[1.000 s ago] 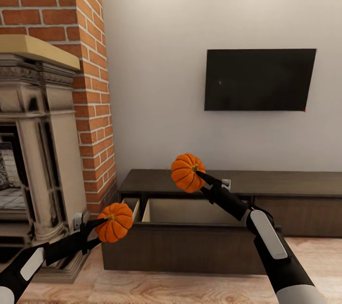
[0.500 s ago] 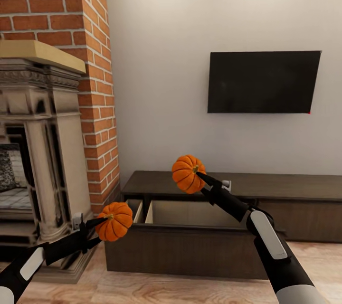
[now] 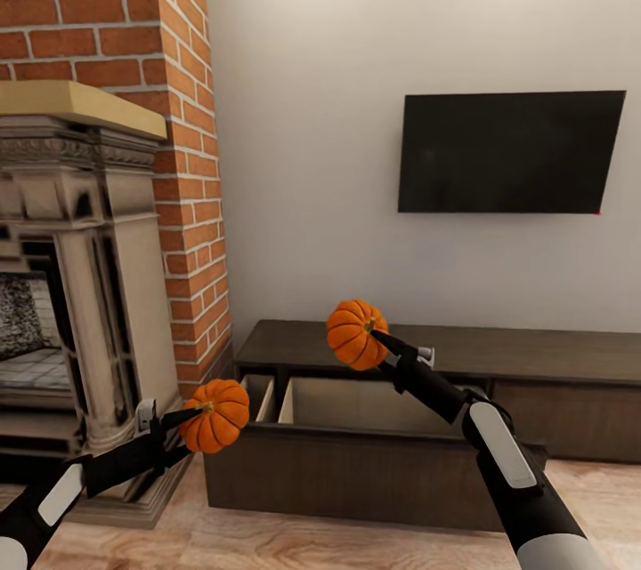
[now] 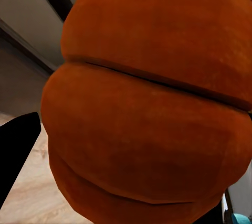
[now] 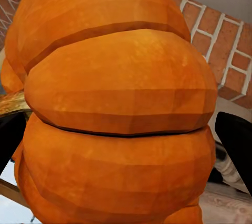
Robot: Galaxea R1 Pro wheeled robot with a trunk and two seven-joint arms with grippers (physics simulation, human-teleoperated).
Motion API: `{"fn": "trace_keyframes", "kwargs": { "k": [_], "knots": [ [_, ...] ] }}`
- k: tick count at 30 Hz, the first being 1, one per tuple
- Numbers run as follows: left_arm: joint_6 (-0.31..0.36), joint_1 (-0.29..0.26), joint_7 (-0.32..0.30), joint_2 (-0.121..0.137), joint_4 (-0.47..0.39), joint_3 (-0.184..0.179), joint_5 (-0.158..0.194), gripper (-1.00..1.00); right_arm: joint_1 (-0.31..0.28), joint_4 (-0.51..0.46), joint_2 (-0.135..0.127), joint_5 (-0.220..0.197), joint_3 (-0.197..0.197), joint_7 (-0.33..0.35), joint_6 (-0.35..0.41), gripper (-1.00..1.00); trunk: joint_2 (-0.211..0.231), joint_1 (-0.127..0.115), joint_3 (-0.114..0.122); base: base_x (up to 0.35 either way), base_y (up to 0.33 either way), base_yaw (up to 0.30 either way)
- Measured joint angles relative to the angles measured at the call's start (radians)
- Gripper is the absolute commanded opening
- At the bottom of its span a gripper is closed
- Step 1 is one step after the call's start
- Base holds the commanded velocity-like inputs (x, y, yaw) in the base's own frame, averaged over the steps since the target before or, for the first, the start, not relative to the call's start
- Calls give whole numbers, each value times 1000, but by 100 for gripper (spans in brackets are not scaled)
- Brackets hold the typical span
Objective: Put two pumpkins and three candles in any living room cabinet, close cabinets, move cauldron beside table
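- Orange pumpkins in head view: left tool clamps one pumpkin near fireplace; right tool clamps other pumpkin above open drawer of dark cabinet, under TV.
- Left wrist: pumpkin close to cam, black finger beside it.
- Right wrist: pumpkin w/ brick wall behind.

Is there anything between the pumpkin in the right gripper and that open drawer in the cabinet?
Nothing visible. The right gripper holds its pumpkin above and in front of the open drawer of the cabinet, and the drawer's visible interior looks empty. The left gripper holds the other pumpkin off near the drawer's left corner.
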Motion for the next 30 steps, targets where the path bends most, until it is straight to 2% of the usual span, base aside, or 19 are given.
{"fn": "trace_keyframes", "kwargs": {
  "k": [5,10,15,30],
  "knots": [
    [0,0,0,-1,0,-1,0,-100,0,20,0,1,0,3,-1,-100,35,-19,8,0,0,1],
    [0,0,1,-1,0,-3,0,-100,0,3,-2,-30,-9,10,-10,-100,70,-38,20,0,0,0],
    [0,0,2,-2,0,-5,0,-100,0,1,-2,-31,-10,11,-14,-100,105,-58,34,0,0,-34],
    [0,0,2,-4,0,-5,-2,-100,0,1,0,-31,-10,11,-13,-100,210,-115,63,0,0,-192]
  ]
}}
